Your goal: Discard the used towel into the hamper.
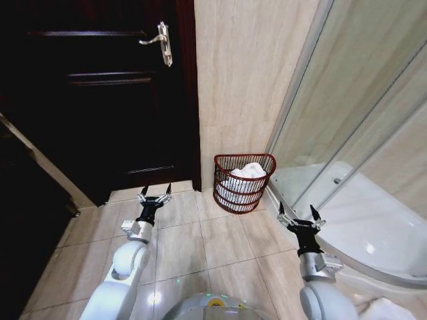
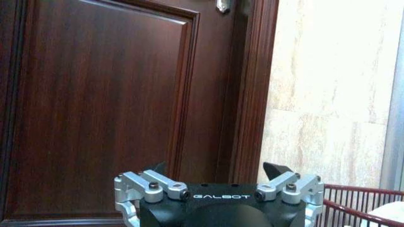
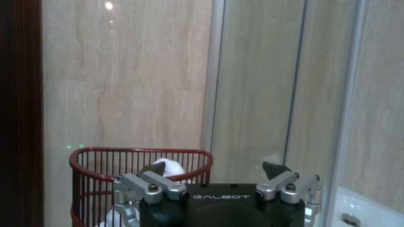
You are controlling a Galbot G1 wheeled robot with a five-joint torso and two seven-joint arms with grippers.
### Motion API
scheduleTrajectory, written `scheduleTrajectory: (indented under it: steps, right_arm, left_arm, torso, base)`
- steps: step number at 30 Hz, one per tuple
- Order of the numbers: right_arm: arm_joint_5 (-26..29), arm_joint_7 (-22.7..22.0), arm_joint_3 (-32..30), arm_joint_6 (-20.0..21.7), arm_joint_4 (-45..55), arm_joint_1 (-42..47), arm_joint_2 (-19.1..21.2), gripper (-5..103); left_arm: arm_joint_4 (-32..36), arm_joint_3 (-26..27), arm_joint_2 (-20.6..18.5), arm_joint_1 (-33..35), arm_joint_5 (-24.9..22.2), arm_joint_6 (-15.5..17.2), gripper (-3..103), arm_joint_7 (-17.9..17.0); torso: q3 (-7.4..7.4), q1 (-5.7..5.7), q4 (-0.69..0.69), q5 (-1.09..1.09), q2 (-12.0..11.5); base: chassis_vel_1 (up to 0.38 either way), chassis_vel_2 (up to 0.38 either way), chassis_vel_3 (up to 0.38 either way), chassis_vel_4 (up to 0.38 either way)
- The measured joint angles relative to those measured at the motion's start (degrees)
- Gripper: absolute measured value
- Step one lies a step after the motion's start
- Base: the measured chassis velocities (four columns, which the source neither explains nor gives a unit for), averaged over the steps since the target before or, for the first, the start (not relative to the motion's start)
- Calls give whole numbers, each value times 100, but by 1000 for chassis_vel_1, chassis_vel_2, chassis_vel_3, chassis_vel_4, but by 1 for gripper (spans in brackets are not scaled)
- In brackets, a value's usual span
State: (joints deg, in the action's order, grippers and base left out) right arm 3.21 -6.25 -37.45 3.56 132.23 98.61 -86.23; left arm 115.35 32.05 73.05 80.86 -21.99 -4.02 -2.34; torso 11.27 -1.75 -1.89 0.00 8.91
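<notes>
Towel [image 1: 245, 175] fills the hamper [image 1: 243, 183], well beyond both grippers' spread, empty fingers [image 1: 169, 189].

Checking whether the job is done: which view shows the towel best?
The head view: the white towel lies inside the hamper. The right wrist view shows part through the wires; the left wrist view, an edge.

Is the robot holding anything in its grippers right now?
No. The left gripper and right gripper are both open and empty. The towel already lies in the hamper.
</notes>
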Motion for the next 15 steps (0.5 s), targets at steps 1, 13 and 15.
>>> scheduleTrajectory:
  steps: [1,13,15]
  right_arm:
    - [11,0,-12,-3,-2,9,0,100]
    - [135,-6,-129,-68,-16,112,33,100]
    - [145,-6,-130,-69,-18,110,41,100]
  left_arm:
    - [0,-5,0,-2,4,0,100,0]
    - [1,-119,32,-53,65,14,100,-6]
    - [1,-119,24,-57,71,21,100,-12]
  torso:
    - [0,0,0,0,1]
    - [7,-3,0,0,10]
    - [8,-3,0,0,12]
  base:
    - [0,0,0,0]
    - [0,0,0,0]
    - [0,0,0,0]
